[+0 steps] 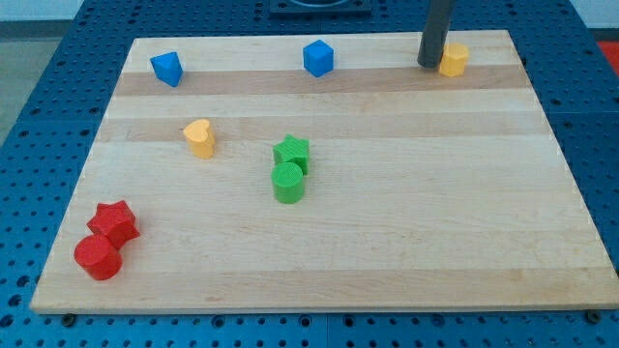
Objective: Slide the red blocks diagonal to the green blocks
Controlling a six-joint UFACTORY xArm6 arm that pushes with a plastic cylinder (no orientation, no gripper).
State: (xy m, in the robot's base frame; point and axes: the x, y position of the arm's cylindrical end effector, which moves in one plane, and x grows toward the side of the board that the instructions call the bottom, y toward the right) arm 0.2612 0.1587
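- Pale wooden board (387, 222) with lengthwise grain stripes, sitting on a blue perforated bench (48, 116) that shows on all sides of it.
- Landmark: the green plastic star block (291, 151), a bit left of the board's centre.
- Green plastic cylinder block (287, 182) touches the star on its bottom side.
- Red plastic star block (116, 221) is far to the bottom-left of the green star, near the board's bottom-left corner; red plastic cylinder block (98, 257) touches it just below.
- Yellow plastic heart-shaped block (199, 137) lies left of the green star, well apart.
- Blue plastic block (166, 68), angular, sits up-left of the green star near the top edge; second blue plastic block (317, 58) sits almost straight above it.
- Dark straight rod comes down at the top right, far from the green star; my tip (428, 64) rests on the board just beside a yellow plastic block (453, 59), on that block's left.
- Rod is a bare pusher, grasping nothing.
- Rod's upper part is cut off by the view's top.
- Shape of the yellow block by the rod is hexagonal.
- Dark object at top centre is cropped, unidentifiable.
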